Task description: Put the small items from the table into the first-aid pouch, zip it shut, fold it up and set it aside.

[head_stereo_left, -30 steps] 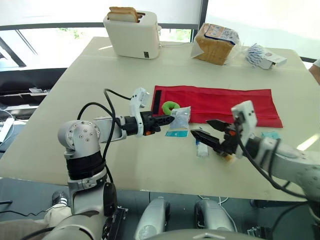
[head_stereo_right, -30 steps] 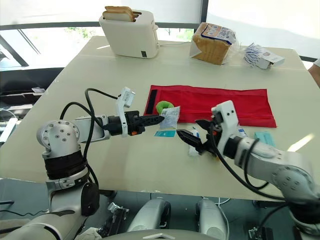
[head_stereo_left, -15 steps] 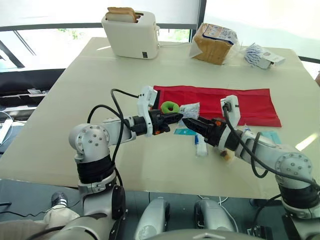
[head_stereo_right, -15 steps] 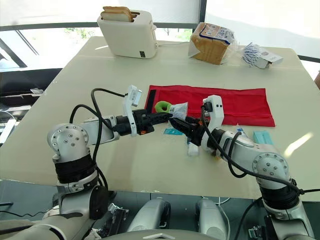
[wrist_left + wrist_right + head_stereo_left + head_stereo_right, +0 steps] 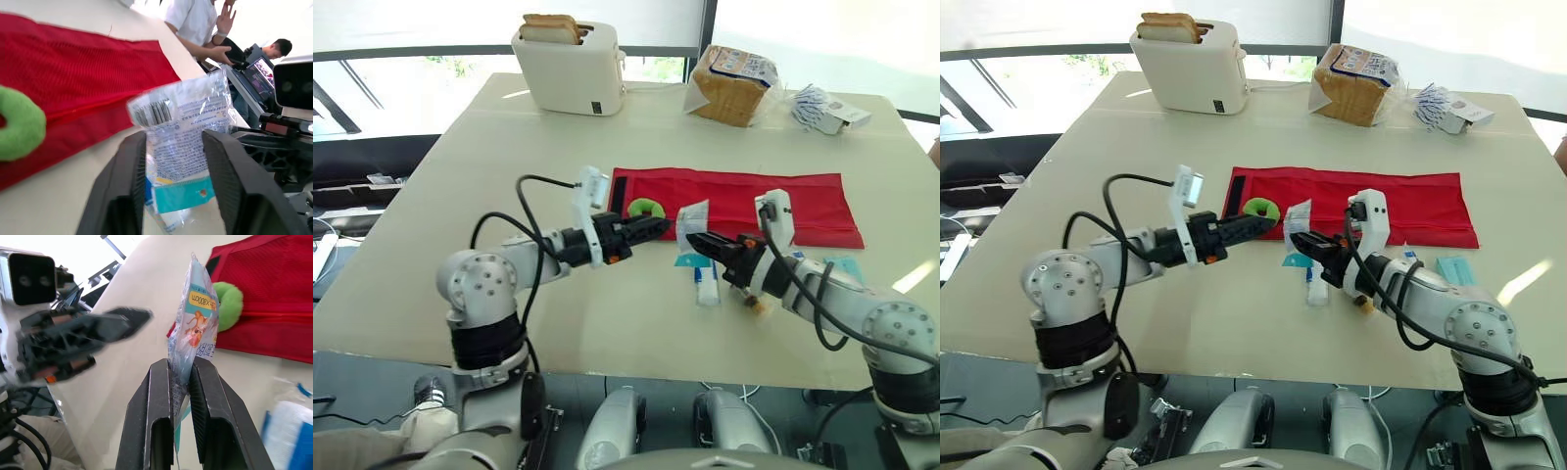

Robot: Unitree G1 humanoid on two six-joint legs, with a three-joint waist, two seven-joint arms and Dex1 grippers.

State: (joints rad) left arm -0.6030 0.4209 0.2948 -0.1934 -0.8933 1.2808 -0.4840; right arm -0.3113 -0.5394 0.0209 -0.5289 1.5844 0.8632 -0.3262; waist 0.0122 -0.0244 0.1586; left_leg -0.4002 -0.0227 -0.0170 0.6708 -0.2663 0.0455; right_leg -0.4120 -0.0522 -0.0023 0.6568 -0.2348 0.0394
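a clear packet [image 5: 691,221] is held upright in the centre of the head view, pinched by its right edge between the fingers of the right gripper [image 5: 698,240]. the left gripper [image 5: 658,225] is seen just to the left of it, fingers parted by a moderate gap with nothing between them. the red pouch [image 5: 754,201] is laid flat just above the packet in the frame, its long axis running left to right, and a green ring [image 5: 648,208] is rested on its left end. the packet is thus carried close before the pouch's near long edge. the right arm is judged the one to deliver it; no open mouth can be made out, so a lift of that edge by the left gripper is probably needed. a teal sachet [image 5: 690,260] and a small white tube [image 5: 707,290] are left on the table [image 5: 509,147] below.
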